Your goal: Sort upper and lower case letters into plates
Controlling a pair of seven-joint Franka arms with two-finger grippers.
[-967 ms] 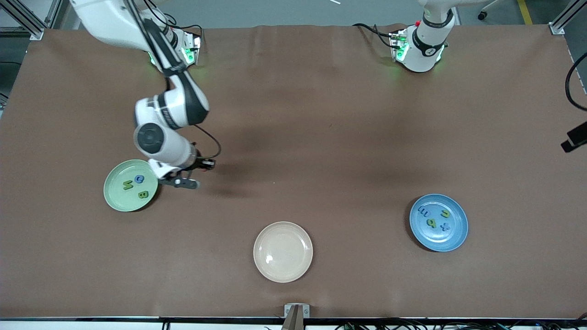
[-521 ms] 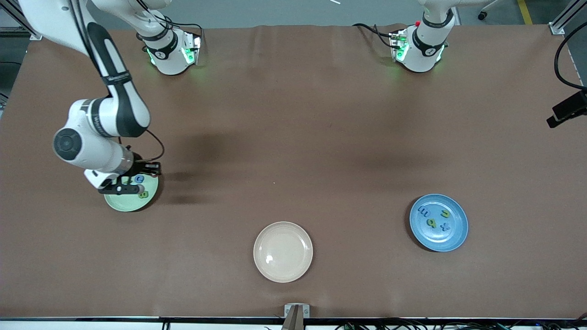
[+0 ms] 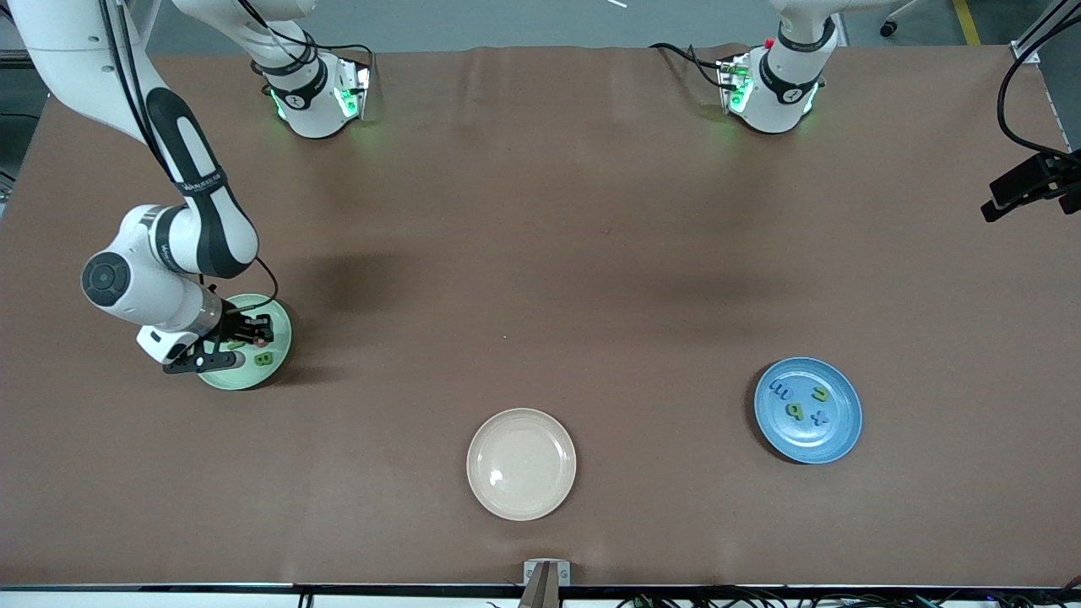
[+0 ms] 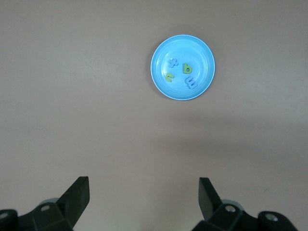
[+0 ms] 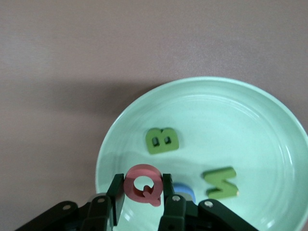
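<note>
My right gripper (image 5: pixel 141 185) hangs low over the pale mint green plate (image 3: pixel 282 331), shut on a red letter Q (image 5: pixel 136 176) held upright between its fingers. On this plate (image 5: pixel 231 125) lie a green B (image 5: pixel 162 140), a green letter (image 5: pixel 220 183) and a blue letter (image 5: pixel 186 193) half hidden by a finger. The blue plate (image 3: pixel 838 437) holds several small green and blue letters (image 3: pixel 795 410). My left gripper (image 4: pixel 143 182) is open and empty, high above the table, with the blue plate (image 4: pixel 202 48) seen far below it.
An empty cream-beige plate (image 3: pixel 521 464) sits near the front edge, between the two other plates. Both arm bases (image 3: pixel 314 101) stand along the table's robot edge. Bare brown tabletop surrounds the plates.
My right arm has swung toward its own end of the table, carrying the red Q from beside the mint plate to over it. The left hand has drifted slightly at the view's edge.
</note>
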